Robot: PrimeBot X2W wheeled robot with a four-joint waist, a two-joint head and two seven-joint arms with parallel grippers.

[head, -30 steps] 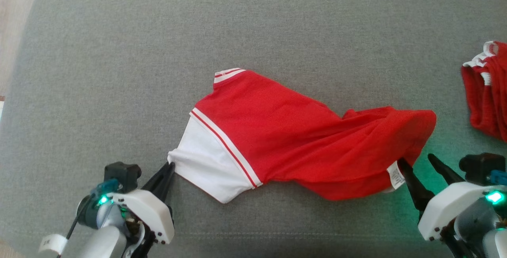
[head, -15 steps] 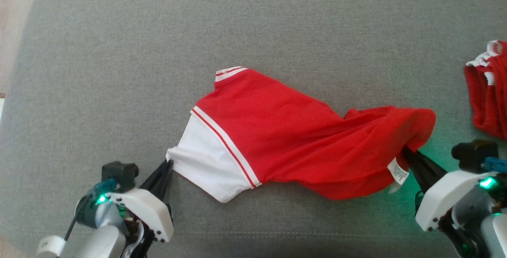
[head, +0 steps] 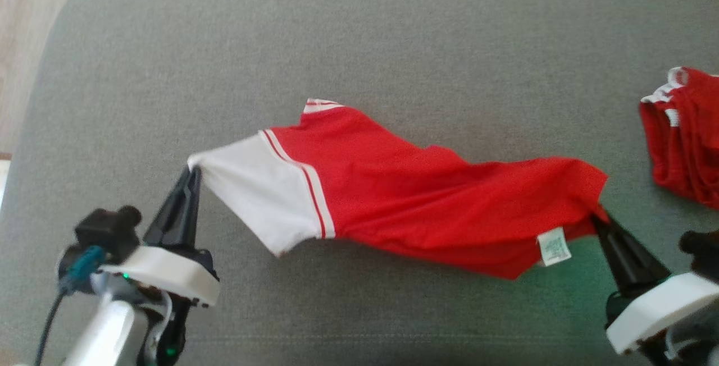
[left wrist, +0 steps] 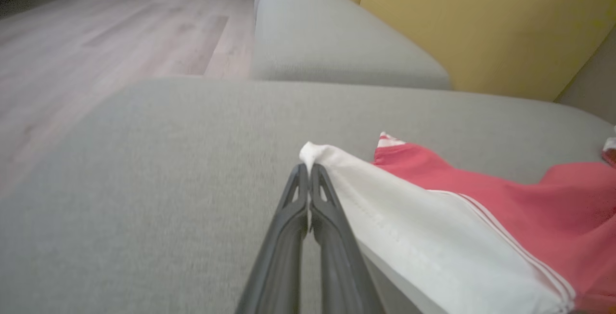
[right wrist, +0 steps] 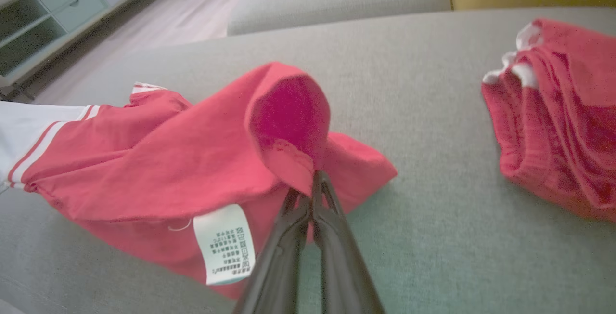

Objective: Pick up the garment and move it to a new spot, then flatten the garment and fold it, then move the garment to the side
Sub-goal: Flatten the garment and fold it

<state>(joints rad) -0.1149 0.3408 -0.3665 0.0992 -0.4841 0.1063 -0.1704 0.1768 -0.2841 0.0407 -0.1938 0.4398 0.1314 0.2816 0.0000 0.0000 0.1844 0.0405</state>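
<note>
red pile (head: 682, 136): cut by right edge | garment label (right wrist: 224, 244): print unreadable

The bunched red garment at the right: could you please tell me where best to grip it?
On the bunched garment, probably the rolled near edge, from the robot's side: that fold stands proud of the cushion, towards the right gripper.

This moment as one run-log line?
left tool: shut on garment, white corner | right tool: shut on red edge | garment: stretched between tools | red pile: apart, right
</note>
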